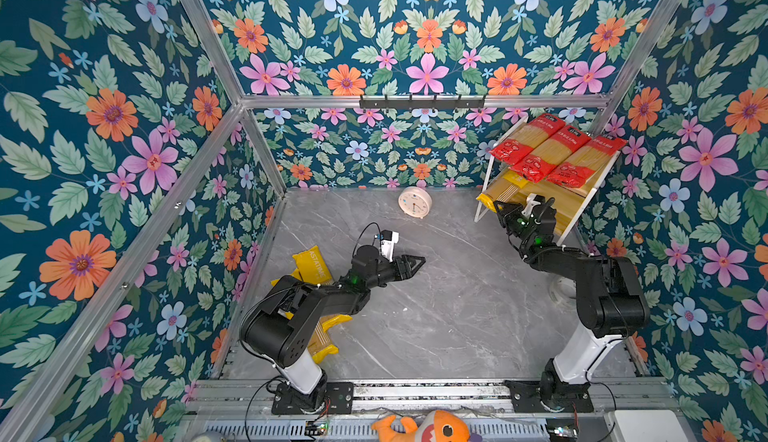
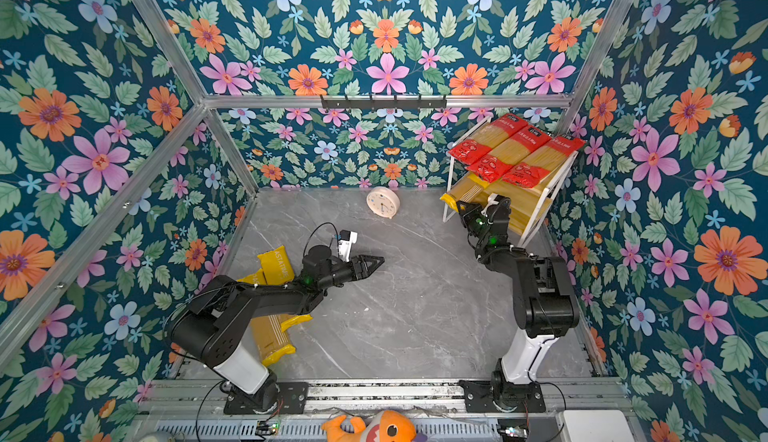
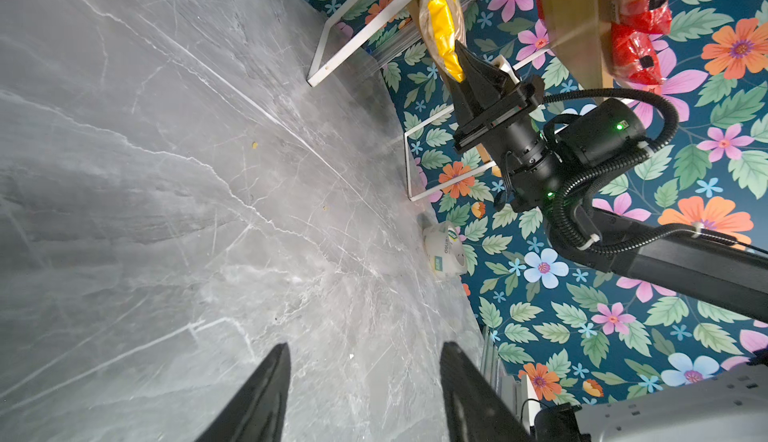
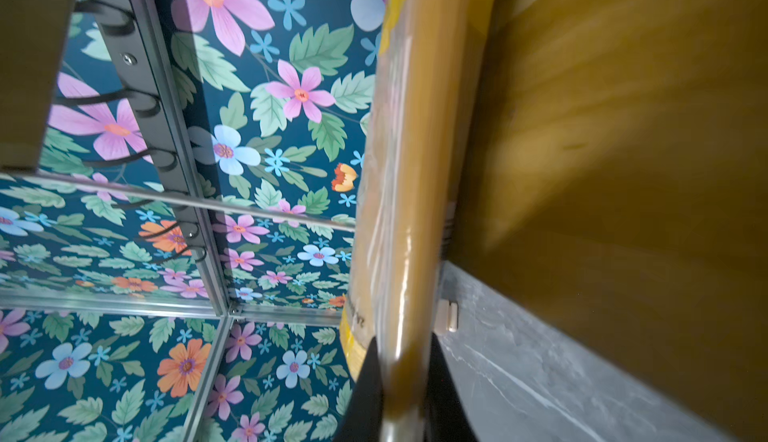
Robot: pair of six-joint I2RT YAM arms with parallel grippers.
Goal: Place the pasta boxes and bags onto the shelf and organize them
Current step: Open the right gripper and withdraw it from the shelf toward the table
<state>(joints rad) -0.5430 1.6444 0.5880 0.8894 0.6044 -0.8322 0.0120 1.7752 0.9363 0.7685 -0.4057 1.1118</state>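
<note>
Shut with the right gripper (image 1: 501, 206) on the near-left end of the yellow packet (image 1: 500, 190) — its length running far-right along the lower board of the shelf (image 1: 570, 208) — left gripper (image 3: 365, 348) half-open, empty, well apart.

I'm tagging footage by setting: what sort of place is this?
Most likely a robot test cell dressed up as a home corner, not a real room: floral wallpaper lines a bare aluminium frame, and a left arm and right arm are bolted to a rail beside a marble-look tabletop.

Glossy plastic-film packets (image 1: 552, 151), matt light-wood shelf (image 4: 623, 128), smooth marbled grey tabletop (image 1: 436, 315)
</note>
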